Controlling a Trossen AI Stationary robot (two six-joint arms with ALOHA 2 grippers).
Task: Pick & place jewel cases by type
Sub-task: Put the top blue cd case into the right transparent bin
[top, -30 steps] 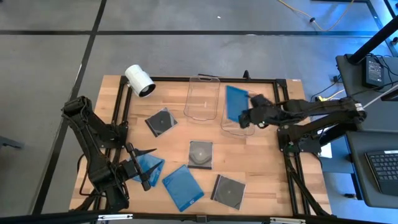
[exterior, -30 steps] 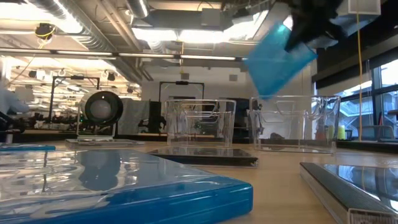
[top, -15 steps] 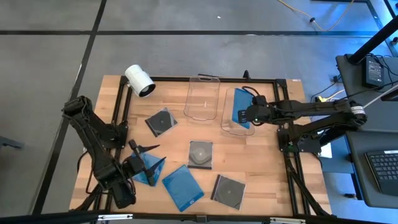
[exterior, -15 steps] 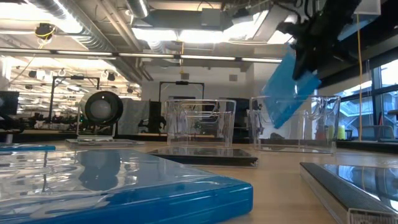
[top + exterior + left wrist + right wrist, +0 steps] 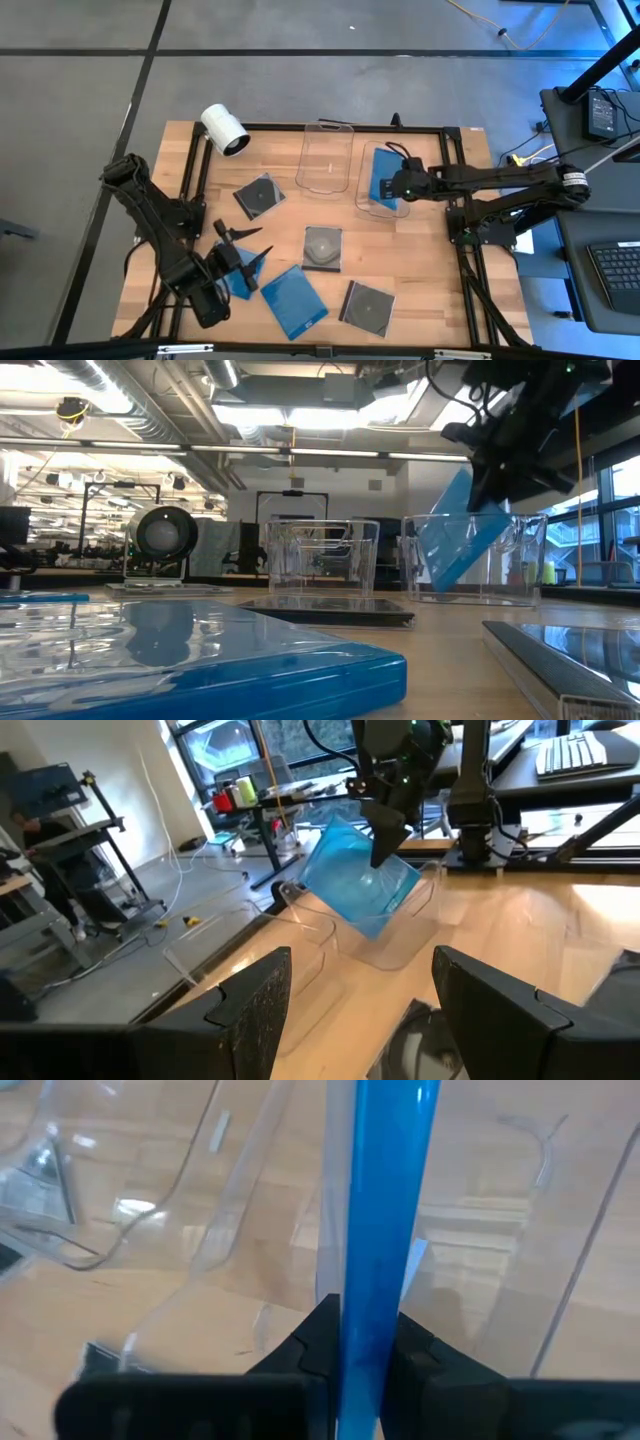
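Note:
My right gripper stands over the right-hand clear tub, shut on a bright blue jewel case that sits tilted inside the tub. My left gripper is open by the table's near left. It hovers over a second blue case, and nothing shows between its fingers in the left wrist view. A third blue case lies flat near the front edge. Three dark cases with discs lie flat on the wood. My right gripper pinches the blue case between its two fingers, with the case seen edge-on. They are on its upper edge, near the top corner. The fingers come from above, slanting down. The case hangs tilted inside the tub. I cannot tell whether its low corner touches the floor.
A second clear tub stands left of the first. A white cylinder lies at the far left corner. A black frame borders the table. Bare wood shows between the tubs and the flat cases.
My right gripper has come down, lowering the blue case from above the tub's rim into it. The case has turned a little steeper. My left arm has shifted a little away from the near edge and turned.

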